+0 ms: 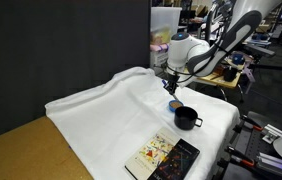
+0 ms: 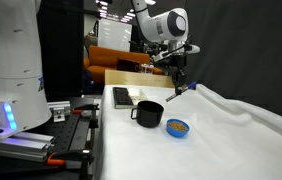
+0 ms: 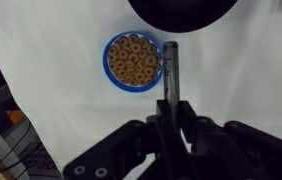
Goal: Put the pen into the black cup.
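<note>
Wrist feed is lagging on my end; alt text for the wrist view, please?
The claw, shut on the pen, enters from the bottom edge with the pen pointing up the frame toward the black cup, cut off at the top edge. Just left of the pen, a blue dish of cereal rings sits on white cloth.

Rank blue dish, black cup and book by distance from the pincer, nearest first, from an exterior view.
In an exterior view:
1. blue dish: right under the pincer, which grips the pen.
2. black cup: beside the dish on the cloth.
3. book: at the cloth's front edge, farthest.
</note>
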Robot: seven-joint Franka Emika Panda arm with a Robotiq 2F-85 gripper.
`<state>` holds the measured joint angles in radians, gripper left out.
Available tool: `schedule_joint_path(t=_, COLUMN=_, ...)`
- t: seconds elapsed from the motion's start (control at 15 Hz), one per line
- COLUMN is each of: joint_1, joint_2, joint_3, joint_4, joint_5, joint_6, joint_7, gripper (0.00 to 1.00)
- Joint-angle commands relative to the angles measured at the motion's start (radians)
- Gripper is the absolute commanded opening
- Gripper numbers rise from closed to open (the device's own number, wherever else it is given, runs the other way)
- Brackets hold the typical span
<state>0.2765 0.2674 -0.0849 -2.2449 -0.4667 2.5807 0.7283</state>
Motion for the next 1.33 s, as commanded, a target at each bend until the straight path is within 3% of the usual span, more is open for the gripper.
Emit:
schedule_joint_path(t=0.0, joint_1=-0.014, joint_2=-0.001, joint_3=0.014, joint_4=0.001, joint_5=-0.004, joint_6=-0.002, joint_7=0.001, gripper=0.16)
schedule_joint_path(t=0.2, joint_1=-0.014, joint_2=-0.001, joint_3=0.014, joint_4=0.0, joint_5=-0.004, joint_6=0.0, joint_7=0.002, gripper=0.16)
schedule_joint_path(t=0.27, joint_1=-0.014, joint_2=-0.001, joint_3=0.014, joint_4=0.0, joint_5=-0.004, joint_6=0.0, joint_7=0.002, gripper=0.04)
schedule_joint_path(t=0.67, joint_1=-0.004, joint_2=0.011, joint_3=0.022, joint_4=0.03, joint_5=-0.011, joint_6=0.009, joint_7=0.018, gripper=0.04)
schedule_joint_path(t=1.27, joint_1=-0.03, joint_2=-0.023, joint_3=0.015, joint_4=-0.067, joint_5=-0.01, joint_6=0.04, joint_7=0.0, gripper=0.04)
